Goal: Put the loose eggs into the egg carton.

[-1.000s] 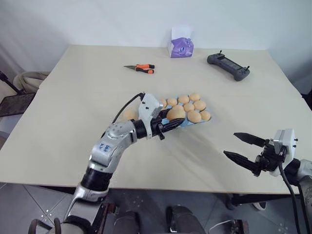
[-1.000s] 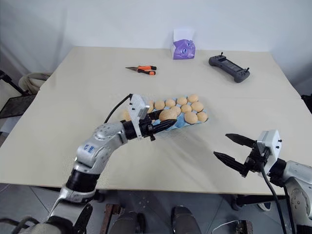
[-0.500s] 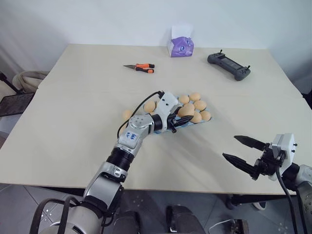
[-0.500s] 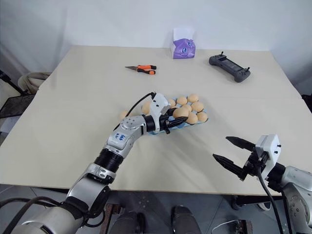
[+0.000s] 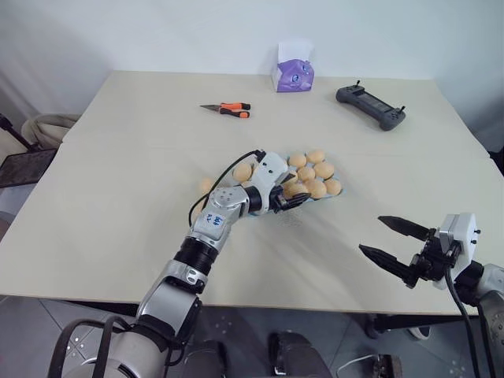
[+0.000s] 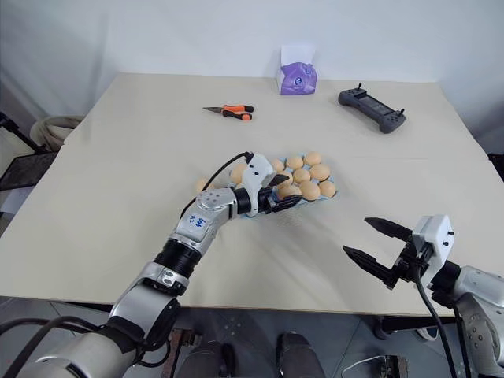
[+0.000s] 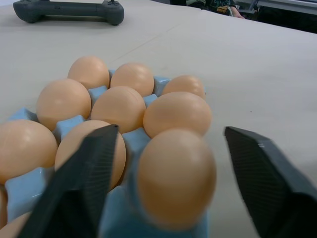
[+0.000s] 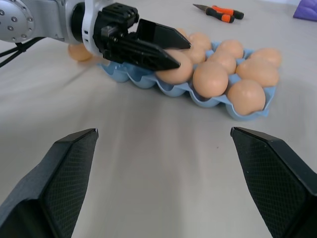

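Note:
The light blue egg carton lies mid-table with several pale orange eggs in its cups. My left gripper reaches in level at the carton's near edge and is open. One egg sits in a front cup between the spread fingers. A loose egg rests on the table left of the carton, behind my left forearm. My right gripper hovers open and empty over the near right part of the table, pointing toward the carton.
At the back of the table are an orange-handled tool, a purple tissue box and a black controller. The table's front edge runs just below my right gripper.
My left gripper carried an egg to the right and down onto the carton, then opened; the egg now sits in a front cup. The right gripper stayed put.

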Robot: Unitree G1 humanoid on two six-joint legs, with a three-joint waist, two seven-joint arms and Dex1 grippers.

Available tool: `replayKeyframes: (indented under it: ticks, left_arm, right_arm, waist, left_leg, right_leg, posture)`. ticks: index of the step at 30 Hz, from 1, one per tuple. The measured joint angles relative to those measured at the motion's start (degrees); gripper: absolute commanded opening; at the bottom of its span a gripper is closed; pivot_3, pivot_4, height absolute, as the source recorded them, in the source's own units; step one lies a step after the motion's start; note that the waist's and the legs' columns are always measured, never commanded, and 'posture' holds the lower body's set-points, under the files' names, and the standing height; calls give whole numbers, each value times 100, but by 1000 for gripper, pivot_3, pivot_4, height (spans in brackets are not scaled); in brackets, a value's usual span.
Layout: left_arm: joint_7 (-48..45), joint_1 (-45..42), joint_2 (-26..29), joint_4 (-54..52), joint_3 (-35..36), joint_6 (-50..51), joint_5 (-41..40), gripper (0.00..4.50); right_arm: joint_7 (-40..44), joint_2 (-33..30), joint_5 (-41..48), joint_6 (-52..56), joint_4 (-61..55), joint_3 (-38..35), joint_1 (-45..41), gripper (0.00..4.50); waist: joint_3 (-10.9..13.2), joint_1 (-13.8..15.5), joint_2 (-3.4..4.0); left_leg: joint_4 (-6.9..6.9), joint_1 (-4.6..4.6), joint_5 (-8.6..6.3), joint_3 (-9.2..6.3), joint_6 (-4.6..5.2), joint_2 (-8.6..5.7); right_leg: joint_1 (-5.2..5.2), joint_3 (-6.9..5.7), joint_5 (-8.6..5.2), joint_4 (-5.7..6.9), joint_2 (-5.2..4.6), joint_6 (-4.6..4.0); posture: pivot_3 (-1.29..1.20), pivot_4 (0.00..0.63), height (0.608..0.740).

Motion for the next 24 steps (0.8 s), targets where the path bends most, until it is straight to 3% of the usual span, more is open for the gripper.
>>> replayKeyframes:
  ticks: [6, 12, 16, 24]
  left_arm:
    - [-2, 46, 30, -240, 34, 24, -1, 4468]
    - [-115, 520, 307, -1391, 117, 133, -55, 4468]
    - [-340, 1385, 746, -2682, 395, 344, -475, 4468]
    - [-649, 3183, 1525, -4116, 1336, 259, -1236, 4468]
  right_arm:
    - [5, -1, -3, 2, 9, 0, -1, 4500]
    - [14, -12, -2, 11, 17, 5, -18, 4500]
    - [57, -58, 1, 25, 43, 14, -79, 4500]
    - [238, -190, -1, 71, 305, 104, -427, 4500]
  waist:
    - [0, -1, 0]
    - [0, -14, 1]
    - [-1, -32, 5]
    - [-1, -15, 4]
  left_leg:
    - [-2, -1, 1, 0, -3, 0]
    - [-2, 2, 10, 1, -19, 3]
    - [-4, 8, 23, 3, -41, 8]
    - [1, 8, 13, -1, -1, 3]
  right_leg:
    - [-1, 0, 0, 0, 0, 0]
    - [-1, 2, 0, 6, 1, 0]
    - [-2, 4, -1, 14, 2, -1]
    - [2, 2, 2, 16, -7, -5]
  posture:
    - [0, 150, 740]
    - [0, 150, 740]
    - [0, 150, 740]
    - [0, 150, 740]
